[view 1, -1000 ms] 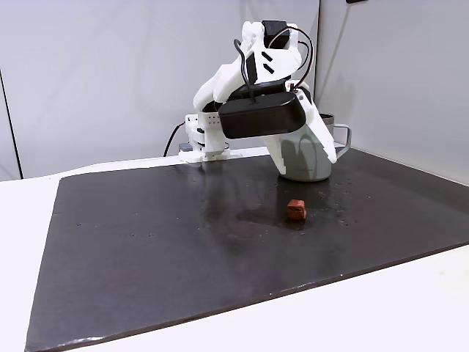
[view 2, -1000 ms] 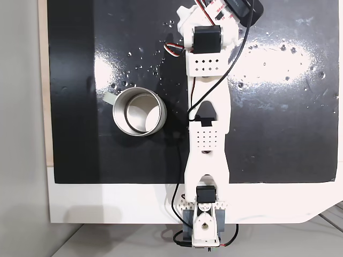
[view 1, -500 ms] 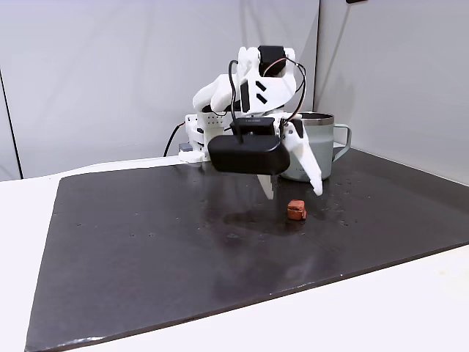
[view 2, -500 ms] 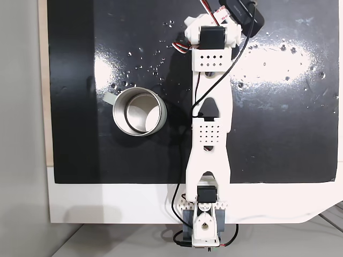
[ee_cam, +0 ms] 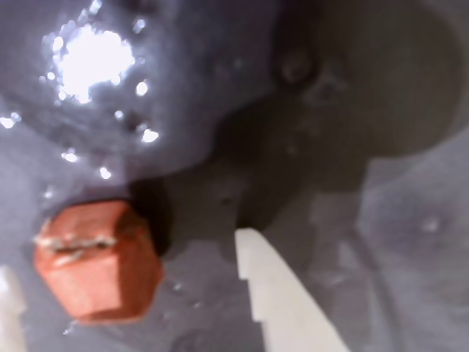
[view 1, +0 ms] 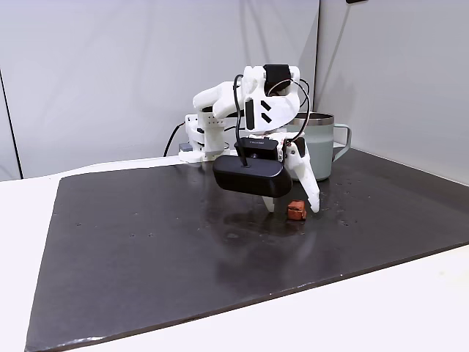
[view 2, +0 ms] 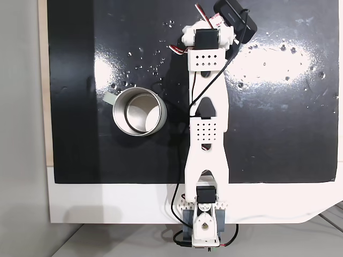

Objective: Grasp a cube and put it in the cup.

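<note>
The tiny reddish-brown cube (ee_cam: 99,264) lies on the black mat, seen close up in the wrist view and small in a fixed view (view 1: 296,211). My gripper (view 1: 291,209) is lowered over it and stands open, one white finger (ee_cam: 275,297) to the cube's right and the other finger's tip at the left edge of the wrist view. The fingers do not yet touch the cube. The pale grey-green cup (view 1: 326,150) stands upright behind the gripper, its handle pointing right. From above, the cup (view 2: 116,115) looks empty and sits left of the outstretched arm.
The black mat (view 1: 146,235) covers most of a white table. The arm's base (view 2: 202,225) is mounted at the mat's edge, with cables running along the arm. Grey walls stand close behind the cup. Open mat lies left and in front of the gripper.
The arm has lowered from in front of the cup down to the mat. The open gripper now straddles the cube. Cube and cup have not moved.
</note>
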Robot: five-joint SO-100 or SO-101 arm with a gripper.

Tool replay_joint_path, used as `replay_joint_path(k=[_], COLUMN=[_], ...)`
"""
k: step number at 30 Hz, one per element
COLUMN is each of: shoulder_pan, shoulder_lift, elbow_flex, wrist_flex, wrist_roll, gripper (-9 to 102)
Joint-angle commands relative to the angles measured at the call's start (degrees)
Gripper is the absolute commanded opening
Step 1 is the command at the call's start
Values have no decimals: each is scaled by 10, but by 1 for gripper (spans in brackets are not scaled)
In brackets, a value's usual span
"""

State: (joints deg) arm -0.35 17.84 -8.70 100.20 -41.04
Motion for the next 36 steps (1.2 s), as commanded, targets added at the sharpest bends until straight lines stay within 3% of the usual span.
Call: replay_joint_path(k=[1,20,28,36], shoulder_pan=[-10,-11,-8,3], shoulder_lift=[4,-4,11,171], elbow_flex=[-16,-16,-16,47], wrist_flex=[-5,-4,3,12], wrist_roll=[6,20,39,76], gripper=[31,3,3,3])
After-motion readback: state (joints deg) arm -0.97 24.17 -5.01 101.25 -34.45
